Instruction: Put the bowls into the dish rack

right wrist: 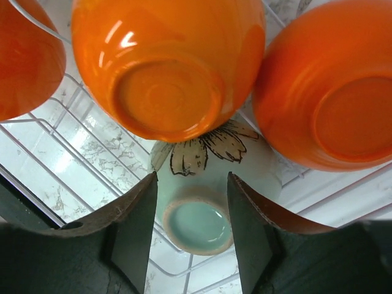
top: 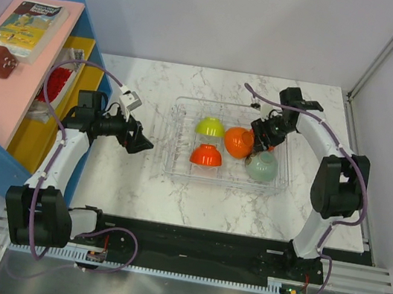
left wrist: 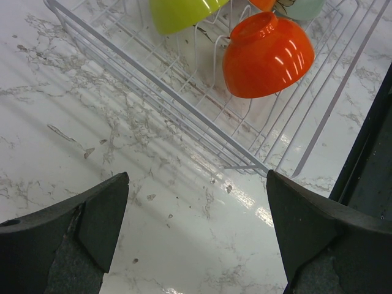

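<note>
The white wire dish rack (top: 178, 165) stands mid-table. In it, upside down, are a lime green bowl (top: 210, 127), an orange bowl (top: 207, 156), a second orange bowl (top: 239, 141) and a pale mint bowl (top: 262, 167). My right gripper (top: 263, 136) is over the rack's right half. In the right wrist view it (right wrist: 192, 177) is open, with the flower-painted mint bowl (right wrist: 199, 211) between its fingers and three orange bowls (right wrist: 168, 61) beyond. I cannot tell whether the fingers touch the mint bowl. My left gripper (top: 143, 142) is open and empty over bare marble left of the rack (left wrist: 184, 104).
A blue and pink shelf (top: 18, 87) stands at the left edge with a book (top: 32, 25) on top and a yellow lower board inside. A black strip (top: 188, 240) runs along the near edge. Grey walls close the back and right.
</note>
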Controlling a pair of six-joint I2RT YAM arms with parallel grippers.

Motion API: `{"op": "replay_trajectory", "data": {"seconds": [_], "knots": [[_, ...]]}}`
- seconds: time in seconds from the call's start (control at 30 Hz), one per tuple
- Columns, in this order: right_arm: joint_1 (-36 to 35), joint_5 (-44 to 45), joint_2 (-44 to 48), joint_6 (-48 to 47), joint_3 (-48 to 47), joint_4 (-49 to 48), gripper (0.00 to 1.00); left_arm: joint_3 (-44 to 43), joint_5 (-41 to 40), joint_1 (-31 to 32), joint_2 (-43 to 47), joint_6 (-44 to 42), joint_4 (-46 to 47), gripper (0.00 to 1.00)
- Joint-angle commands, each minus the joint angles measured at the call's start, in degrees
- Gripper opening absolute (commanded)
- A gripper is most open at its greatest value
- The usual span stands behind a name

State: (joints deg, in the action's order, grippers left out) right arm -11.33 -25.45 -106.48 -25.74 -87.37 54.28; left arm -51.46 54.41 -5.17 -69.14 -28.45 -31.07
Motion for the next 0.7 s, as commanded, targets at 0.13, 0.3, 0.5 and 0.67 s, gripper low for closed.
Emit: {"op": "replay_trajectory", "data": {"seconds": [0.13,0.3,0.5,0.67], "knots": [[1.14,-4.08,-2.50,-2.47,-1.92,6.27,0.48,-0.04,2.72,-0.28,0.50,-1.17,1.63,1.00],[1.14,-5.39,-5.75,-5.02,-3.42,11.45,0.46,-0.04,2.72,-0.37,0.24,-1.17,1.63,1.00],[1.14,-6.54,-6.82,-8.19,-4.91,16.64,0.42,-0.04,2.89,-0.28,0.06,-1.26,1.63,1.00],[1.14,-7.77,-3.58,-8.98,-6.05,16.03,0.48,-0.13,3.07,-0.28,-0.20,-1.17,1.71,1.00]]}}
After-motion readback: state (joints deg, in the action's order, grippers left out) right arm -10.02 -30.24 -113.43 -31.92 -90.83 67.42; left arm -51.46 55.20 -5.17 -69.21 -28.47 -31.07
